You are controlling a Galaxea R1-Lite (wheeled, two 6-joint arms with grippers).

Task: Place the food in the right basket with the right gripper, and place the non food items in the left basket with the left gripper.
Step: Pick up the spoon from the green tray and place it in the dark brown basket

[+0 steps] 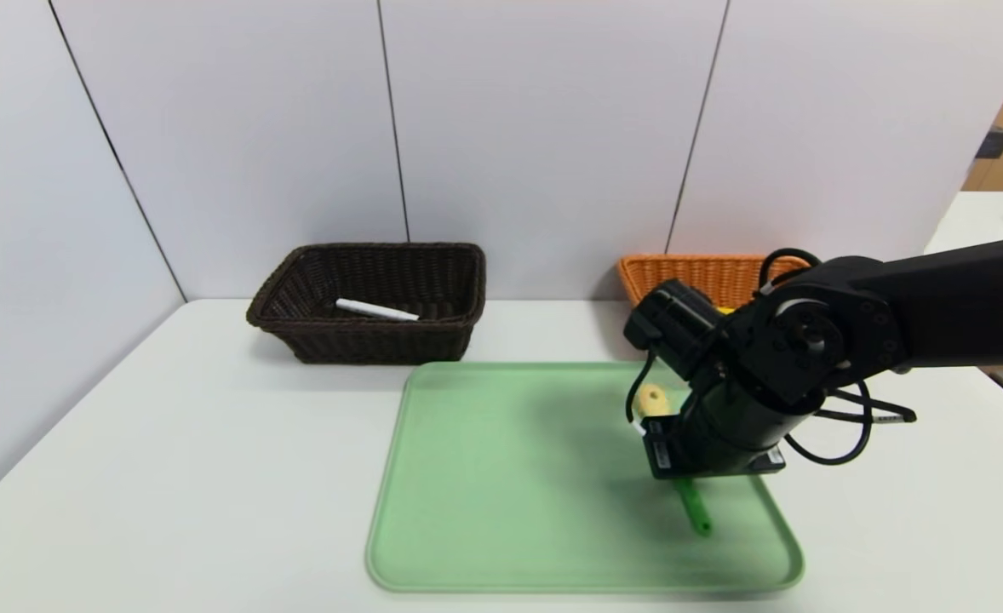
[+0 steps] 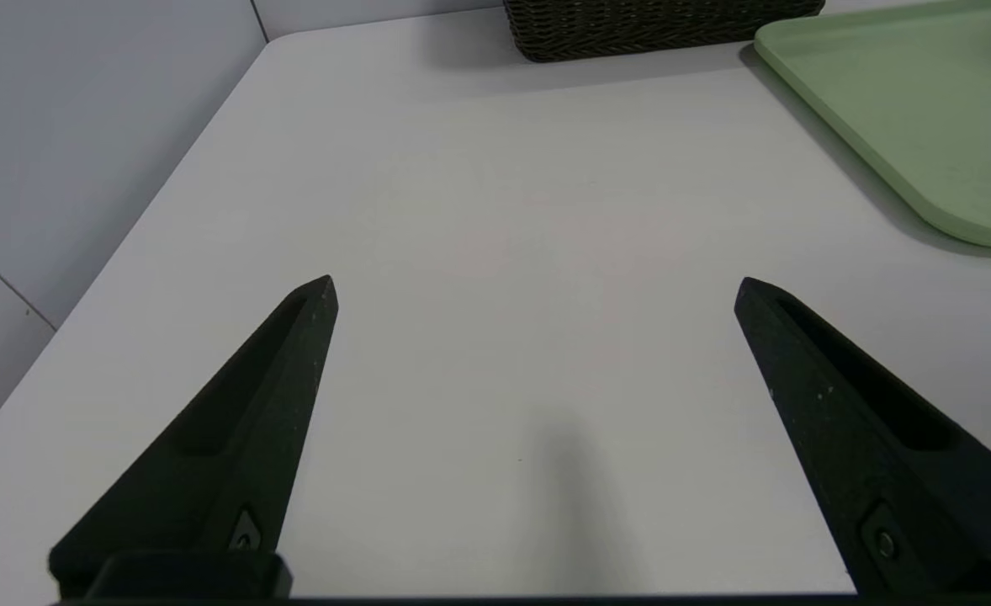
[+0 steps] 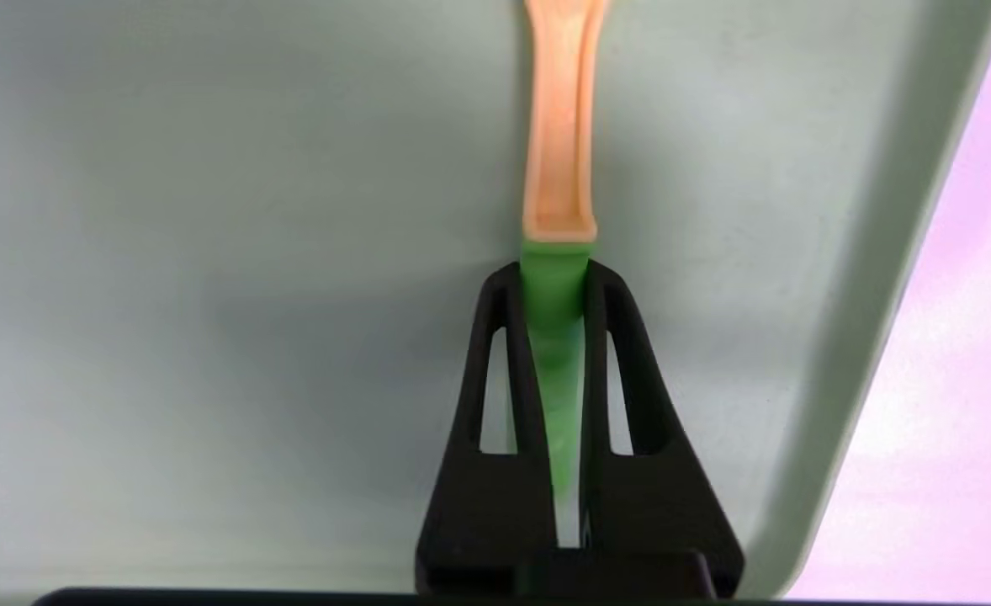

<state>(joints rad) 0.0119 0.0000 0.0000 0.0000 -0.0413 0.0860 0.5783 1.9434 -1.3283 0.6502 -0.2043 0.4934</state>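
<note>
My right gripper (image 3: 554,271) is shut on the green handle of the spoon (image 3: 556,151), low over the green tray (image 3: 209,252). In the head view the spoon's cream head (image 1: 655,398) and the tip of its handle (image 1: 696,513) stick out on either side of the right wrist. The white marker (image 1: 376,310) lies inside the dark brown left basket (image 1: 297,332). Behind the right arm stands the orange right basket (image 1: 680,271), with a sliver of the yellow banana (image 1: 726,311) showing in it. My left gripper (image 2: 536,286) hangs open over bare table near the left edge.
The green tray (image 1: 382,511) takes up the middle front of the white table. Grey wall panels close off the back and the left side. In the left wrist view, the dark basket (image 2: 655,29) and a corner of the tray (image 2: 924,126) lie ahead of the left gripper.
</note>
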